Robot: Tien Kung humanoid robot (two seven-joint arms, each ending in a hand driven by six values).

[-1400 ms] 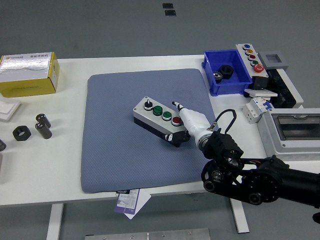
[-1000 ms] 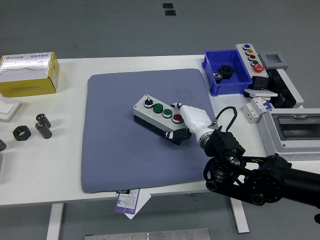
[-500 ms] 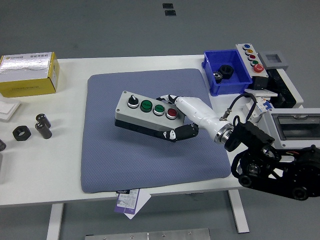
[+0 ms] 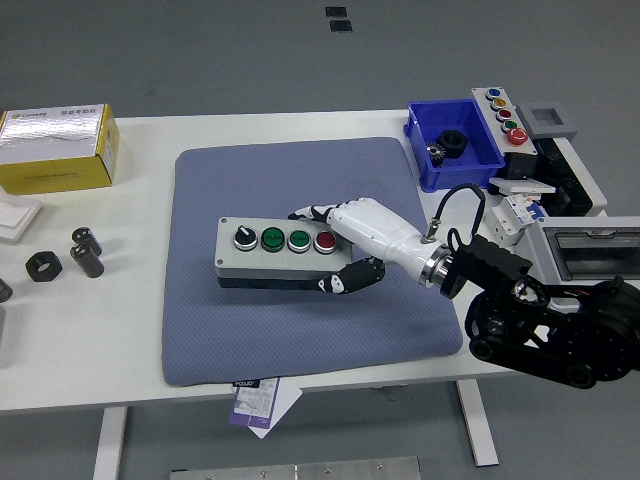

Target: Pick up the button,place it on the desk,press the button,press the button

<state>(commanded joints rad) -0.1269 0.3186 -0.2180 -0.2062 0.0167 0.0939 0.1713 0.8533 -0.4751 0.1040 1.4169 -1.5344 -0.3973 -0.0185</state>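
Note:
A grey button box (image 4: 275, 252) with a black knob, two green buttons and a red button is over the middle of the blue-grey mat (image 4: 290, 330). My right hand (image 4: 340, 245), white with black fingertips, is shut on the box's right end: fingers over the top edge, thumb at the front side. The box lies level, long side left to right; I cannot tell whether it touches the mat. My right arm (image 4: 540, 310) comes in from the lower right. My left arm is out of view.
A blue bin (image 4: 455, 145) with a black part, a second button box (image 4: 503, 115) and grey electrical boxes (image 4: 585, 260) stand at the right. A yellow box (image 4: 58, 150) and black metal parts (image 4: 85, 252) are at the left. Paper (image 4: 262, 400) hangs off the near edge.
My right hand closed on the button box, lifted it and carried it left, turning it from slanted to level. My forearm swung out to the right.

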